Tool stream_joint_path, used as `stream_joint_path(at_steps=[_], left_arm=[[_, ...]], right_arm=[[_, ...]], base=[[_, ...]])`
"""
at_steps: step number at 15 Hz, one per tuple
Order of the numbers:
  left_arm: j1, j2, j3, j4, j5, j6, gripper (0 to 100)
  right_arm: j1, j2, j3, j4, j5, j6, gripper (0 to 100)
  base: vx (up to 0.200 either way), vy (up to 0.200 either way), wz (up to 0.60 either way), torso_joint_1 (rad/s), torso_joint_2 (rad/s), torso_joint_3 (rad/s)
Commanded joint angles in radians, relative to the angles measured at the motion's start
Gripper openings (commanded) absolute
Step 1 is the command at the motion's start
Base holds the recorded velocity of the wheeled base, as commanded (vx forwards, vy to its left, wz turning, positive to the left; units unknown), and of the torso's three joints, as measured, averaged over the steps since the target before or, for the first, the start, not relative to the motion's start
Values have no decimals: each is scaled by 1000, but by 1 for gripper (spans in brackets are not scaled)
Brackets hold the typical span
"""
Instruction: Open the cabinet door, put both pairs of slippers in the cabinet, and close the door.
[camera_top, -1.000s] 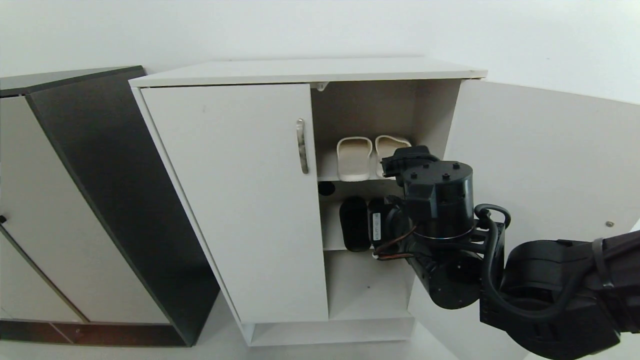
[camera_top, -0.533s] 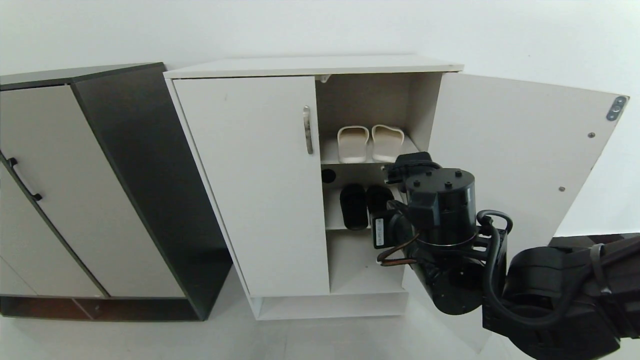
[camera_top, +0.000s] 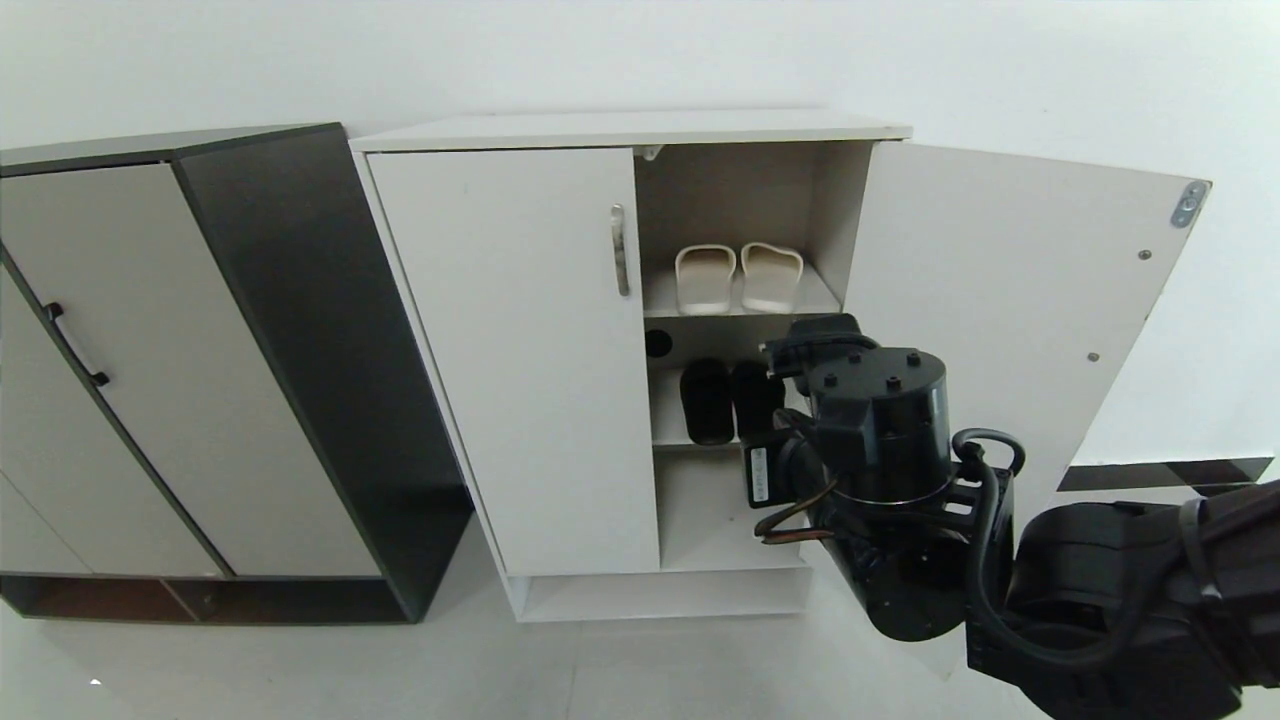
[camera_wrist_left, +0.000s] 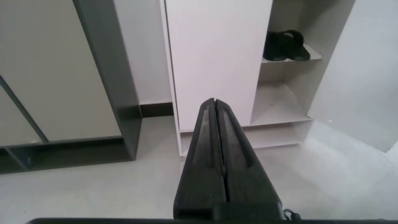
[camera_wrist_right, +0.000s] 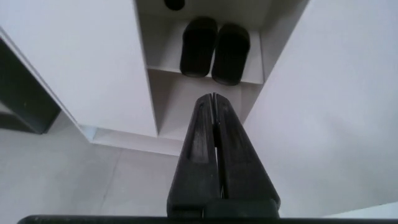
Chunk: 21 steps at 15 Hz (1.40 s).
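Head camera is pulling back; white slippers (camera_top: 705, 278) are sitting above black slippers (camera_top: 707, 400); left claw (camera_wrist_left: 214, 102) and right claw (camera_wrist_right: 214, 96) are resting pressed together

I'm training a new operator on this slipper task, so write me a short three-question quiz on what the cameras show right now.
1. True or false: the white slippers lie higher in the cabinet than the black slippers.
2. Multiple choice: the right door is A) shut, B) swung open, C) taken off.
3. Fill in: the right gripper is ___, with nothing held in it.

Key: 1 true; 2 B; 3 shut.
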<state>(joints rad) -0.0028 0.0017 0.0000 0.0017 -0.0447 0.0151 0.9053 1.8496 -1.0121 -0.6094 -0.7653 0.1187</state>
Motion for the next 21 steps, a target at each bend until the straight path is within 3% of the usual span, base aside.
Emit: stream_joint_path(at_steps=[1,15,21], left_arm=[[0,0,0,0,0,0,0],[0,0,0,0,0,-1,0],[0,0,0,0,0,-1,0]], right_arm=[[0,3,3,0,0,-1,0],[0,7,9,-1,0,-2,0],[-6,7,7,0,0,-2,0]], base=[[0,0,0,0,0,0],[0,0,0,0,0,0],[0,0,0,28,-282,-300]])
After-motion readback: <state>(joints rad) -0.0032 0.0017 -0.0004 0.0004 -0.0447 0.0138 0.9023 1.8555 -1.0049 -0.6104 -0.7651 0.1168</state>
